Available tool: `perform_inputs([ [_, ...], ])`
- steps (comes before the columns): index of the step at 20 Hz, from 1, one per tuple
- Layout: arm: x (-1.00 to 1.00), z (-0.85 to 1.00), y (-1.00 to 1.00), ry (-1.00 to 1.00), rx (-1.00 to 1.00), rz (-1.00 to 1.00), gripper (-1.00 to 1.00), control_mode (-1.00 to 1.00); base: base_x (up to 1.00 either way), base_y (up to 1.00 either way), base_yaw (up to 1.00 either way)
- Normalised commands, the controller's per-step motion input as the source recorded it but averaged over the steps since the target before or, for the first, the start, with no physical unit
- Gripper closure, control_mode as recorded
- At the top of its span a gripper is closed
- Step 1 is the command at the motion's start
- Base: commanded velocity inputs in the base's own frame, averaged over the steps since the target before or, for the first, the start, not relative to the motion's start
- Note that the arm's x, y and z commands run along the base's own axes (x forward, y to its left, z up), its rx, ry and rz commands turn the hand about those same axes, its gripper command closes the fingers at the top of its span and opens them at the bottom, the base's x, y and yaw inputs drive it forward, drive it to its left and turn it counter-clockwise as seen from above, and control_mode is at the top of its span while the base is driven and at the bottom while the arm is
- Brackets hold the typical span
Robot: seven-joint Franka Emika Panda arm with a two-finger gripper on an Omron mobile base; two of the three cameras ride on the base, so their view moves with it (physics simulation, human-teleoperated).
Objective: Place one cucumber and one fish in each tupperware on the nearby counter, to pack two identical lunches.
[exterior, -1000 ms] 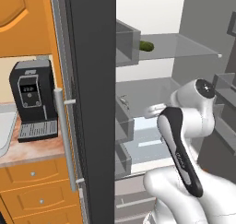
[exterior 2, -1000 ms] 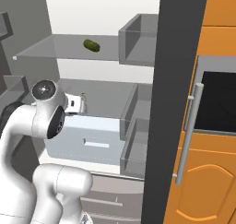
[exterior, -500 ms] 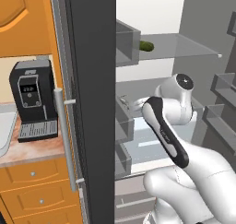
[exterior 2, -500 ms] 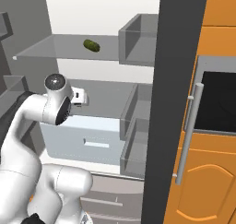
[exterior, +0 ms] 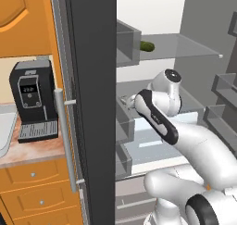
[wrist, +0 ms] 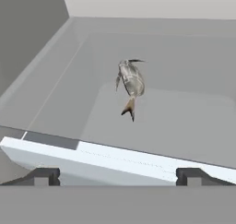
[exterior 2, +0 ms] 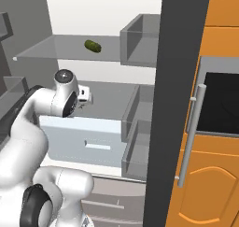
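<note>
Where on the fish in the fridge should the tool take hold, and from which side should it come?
Grip the fish across its broad middle body, coming down from above. It lies flat on the grey shelf floor, and the thin tail end offers little to pinch. The open tool likely spans the body's narrow width.

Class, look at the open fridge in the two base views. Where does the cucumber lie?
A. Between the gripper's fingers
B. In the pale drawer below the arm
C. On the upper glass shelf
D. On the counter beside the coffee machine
C: the dark green cucumber lies on the upper glass shelf, above the arm and apart from the gripper, whose open jaws face a fish.
</note>
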Motion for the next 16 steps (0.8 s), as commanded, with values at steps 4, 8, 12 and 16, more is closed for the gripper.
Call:
perform_inputs([
  [4, 0.51, -0.27, 0.0, 0.01, 0.0, 0.0, -1.0, -1.0, 0.0, 0.0, 0.0],
  [8, 0.47, -0.31, 0.0, 0.0, 0.0, 0.0, -1.0, -1.0, 0.0, 0.0, 0.0],
  [12, 0.45, -0.25, 0.01, 0.0, 0.0, 0.0, -1.0, -1.0, 0.0, 0.0, 0.0],
  [16, 0.47, -0.22, 0.08, 0.0, 0.0, 0.0, -1.0, -1.0, 0.0, 0.0, 0.0],
])
